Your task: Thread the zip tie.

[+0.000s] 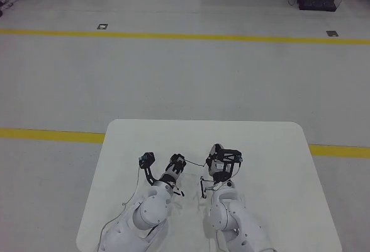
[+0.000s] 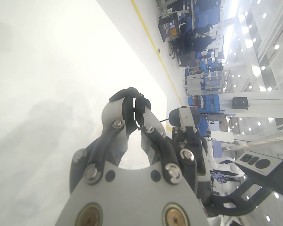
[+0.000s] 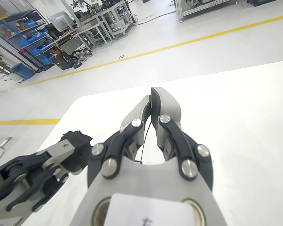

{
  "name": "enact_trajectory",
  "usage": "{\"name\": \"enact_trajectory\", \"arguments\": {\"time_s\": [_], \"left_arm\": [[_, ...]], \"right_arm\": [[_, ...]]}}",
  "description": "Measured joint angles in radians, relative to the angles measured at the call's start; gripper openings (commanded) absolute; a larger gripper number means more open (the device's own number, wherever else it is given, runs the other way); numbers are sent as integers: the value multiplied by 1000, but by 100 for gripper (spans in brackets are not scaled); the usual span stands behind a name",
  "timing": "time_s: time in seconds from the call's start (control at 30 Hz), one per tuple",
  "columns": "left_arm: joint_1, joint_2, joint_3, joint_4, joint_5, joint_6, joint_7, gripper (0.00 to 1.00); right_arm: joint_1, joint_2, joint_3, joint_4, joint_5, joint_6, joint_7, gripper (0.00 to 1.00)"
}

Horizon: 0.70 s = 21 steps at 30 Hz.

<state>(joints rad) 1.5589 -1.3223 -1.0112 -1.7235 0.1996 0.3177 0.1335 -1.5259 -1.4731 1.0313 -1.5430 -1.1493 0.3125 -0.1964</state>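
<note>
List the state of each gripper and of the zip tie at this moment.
left gripper: shut on the zip tie.
right gripper: shut on the zip tie.
zip tie: held between both grippers above the table; whether threaded, cannot tell.

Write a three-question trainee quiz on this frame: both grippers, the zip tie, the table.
1. True or false: the right gripper is shut on the thin black plastic zip tie.
2. Pick one. Where is the left gripper?
A) close beside the right gripper, over the white rounded-corner table
B) at the table's far edge
C) off the table, over the floor
3. Fill in: in the top view the zip tie runs as a thin line between the two ____.
Key: 1 true; 2 A; 3 grippers.
</note>
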Motion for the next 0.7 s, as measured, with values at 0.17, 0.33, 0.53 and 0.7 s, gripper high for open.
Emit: {"name": "enact_trajectory", "arguments": {"time_s": [0.17,0.33,0.53,0.7], "left_arm": [[0,0,0,0,0,0,0,0],[0,0,0,0,0,0,0,0],[0,0,0,0,0,0,0,0],[0,0,0,0,0,0,0,0]], "right_arm": [[-2,-2,4,-2,0,1,-1,0],[2,-5,8,2,6,13,4,0],[5,-8,8,8,2,12,6,0],[7,-10,8,11,-1,9,7,0]]}}
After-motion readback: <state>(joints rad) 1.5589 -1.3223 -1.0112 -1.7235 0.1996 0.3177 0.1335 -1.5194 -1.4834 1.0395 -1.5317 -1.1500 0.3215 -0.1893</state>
